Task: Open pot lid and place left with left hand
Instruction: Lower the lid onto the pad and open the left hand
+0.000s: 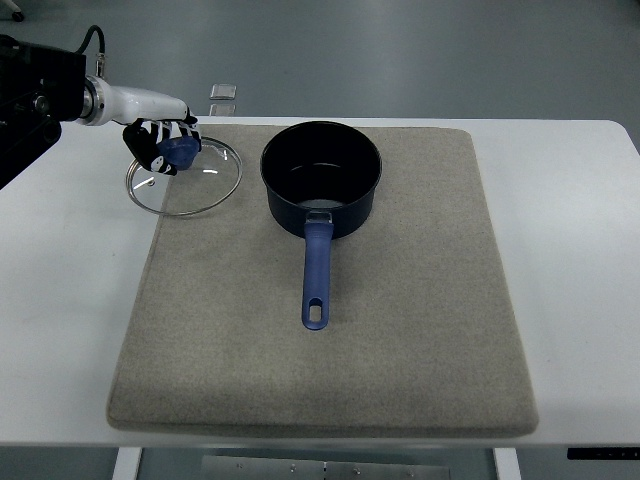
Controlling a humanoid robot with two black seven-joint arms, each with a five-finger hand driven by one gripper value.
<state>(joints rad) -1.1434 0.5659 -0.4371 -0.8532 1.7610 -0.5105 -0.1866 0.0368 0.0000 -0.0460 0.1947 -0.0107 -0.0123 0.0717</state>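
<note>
1. Glass, rimmed in metal, the pot lid (185,176) is already off the pot and lies to the pot's left, straddling the upper left corner of the mat, part on the fabric and part over the bare table.
2. Its blue knob (180,152) sits under the left robot hand (163,142), whose fingers are wrapped around it, so the lid is grasped rather than let go.
3. Whether the lid rests fully flat or is a touch lifted on one side cannot be told from this view.
4. The dark blue pot (321,175) stands open on the upper middle of the mat, just beside the lid with a small gap between the two rims; its inside shows no contents that I can make out.
5. The pot's blue handle (316,272) points toward the near edge of the mat.
6. The grey-beige mat (400,330) covers most of the white table (570,260).
7. The right arm does not show.
8. Judged from this, the opening is done and the placing is almost done: the lid is at its spot on the left.
9. What seems left is for the fingers to release the knob and the arm to draw clear without dragging the lid.
</note>
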